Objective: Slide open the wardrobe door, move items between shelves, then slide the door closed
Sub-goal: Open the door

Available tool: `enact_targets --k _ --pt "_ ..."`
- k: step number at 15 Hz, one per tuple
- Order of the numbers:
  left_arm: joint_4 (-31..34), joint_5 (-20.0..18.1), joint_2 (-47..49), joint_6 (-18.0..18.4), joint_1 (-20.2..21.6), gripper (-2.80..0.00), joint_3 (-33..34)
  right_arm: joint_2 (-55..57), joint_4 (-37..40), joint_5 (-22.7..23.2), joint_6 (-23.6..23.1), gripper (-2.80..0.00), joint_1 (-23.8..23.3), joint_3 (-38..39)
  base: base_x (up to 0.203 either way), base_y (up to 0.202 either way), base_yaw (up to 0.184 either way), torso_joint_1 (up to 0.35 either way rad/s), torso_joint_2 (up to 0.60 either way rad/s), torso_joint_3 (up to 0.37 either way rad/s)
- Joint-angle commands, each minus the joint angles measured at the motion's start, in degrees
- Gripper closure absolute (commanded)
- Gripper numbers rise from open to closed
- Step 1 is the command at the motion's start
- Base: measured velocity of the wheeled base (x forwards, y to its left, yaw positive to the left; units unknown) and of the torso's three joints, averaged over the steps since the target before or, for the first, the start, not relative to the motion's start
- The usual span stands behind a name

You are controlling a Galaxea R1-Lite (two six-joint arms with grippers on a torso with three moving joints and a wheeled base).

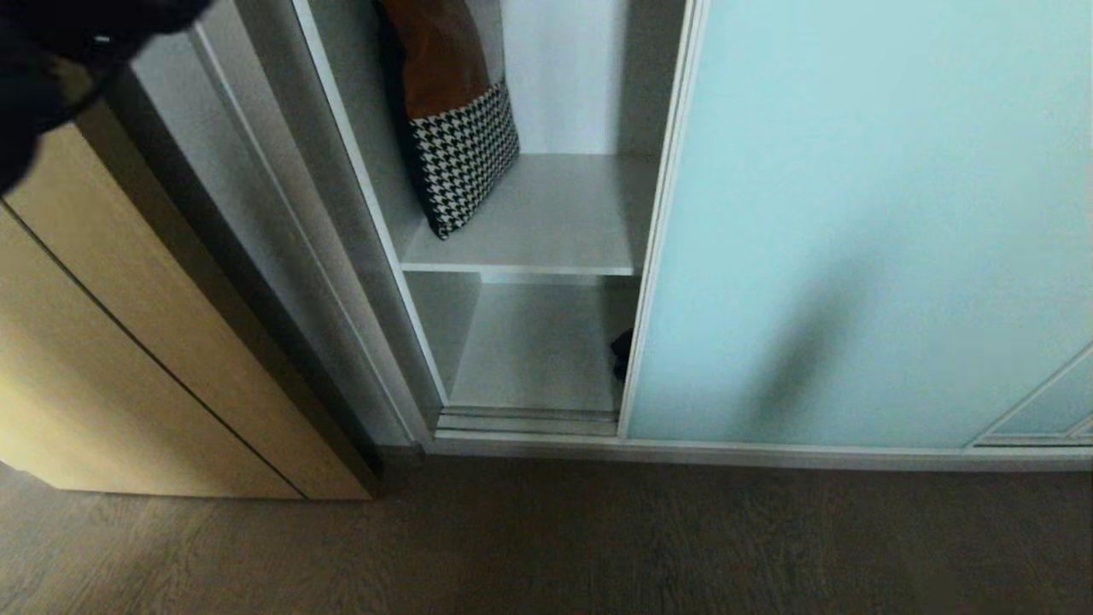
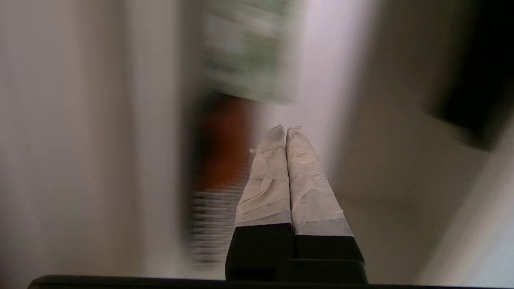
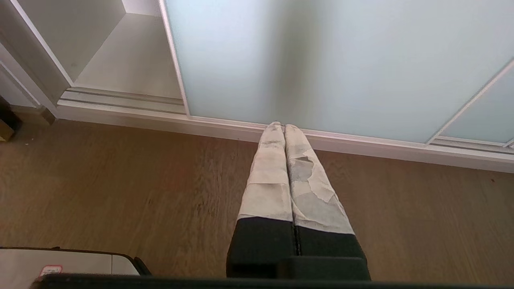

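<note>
the sliding wardrobe door [image 1: 862, 222] stood part way open, and two shelves [image 1: 546, 218] showed in the gap. the black bag [image 1: 622, 352] was on the low shelf, mostly tucked behind the door edge, so only a small dark bit could be seen. a brown and checked pillow [image 1: 457, 120] leaned on the upper shelf. the left gripper [image 2: 286, 132] had its fingers pressed together with nothing in them; its view was too smeared to make much out. the right gripper [image 3: 283, 126] was also pressed together, empty, hanging above the floor [image 3: 120, 188] near the door's bottom rail. the gap looked narrow, so a reaching arm might bump the door frame, or the bag might catch on the door.
</note>
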Motion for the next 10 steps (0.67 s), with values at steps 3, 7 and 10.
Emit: enact_targets --k 3,7,10 --pt "1.51 1.17 -27.52 0.61 14.11 0.0 23.99 0.07 -0.02 0.0 -0.02 0.0 0.02 0.0 0.0 0.0 0.0 0.0 0.0 0.0" --pt "3.05 1.49 -52.26 0.8 21.48 0.0 51.96 0.07 -0.02 0.0 -0.02 0.0 0.02 0.08 0.0 0.0 0.0 0.0 0.0 0.0" --pt "10.9 2.4 -69.5 0.87 23.65 0.0 63.54 0.07 -0.02 0.0 -0.02 0.0 0.02 0.0 0.0 0.0 0.0 0.0 0.0 0.0"
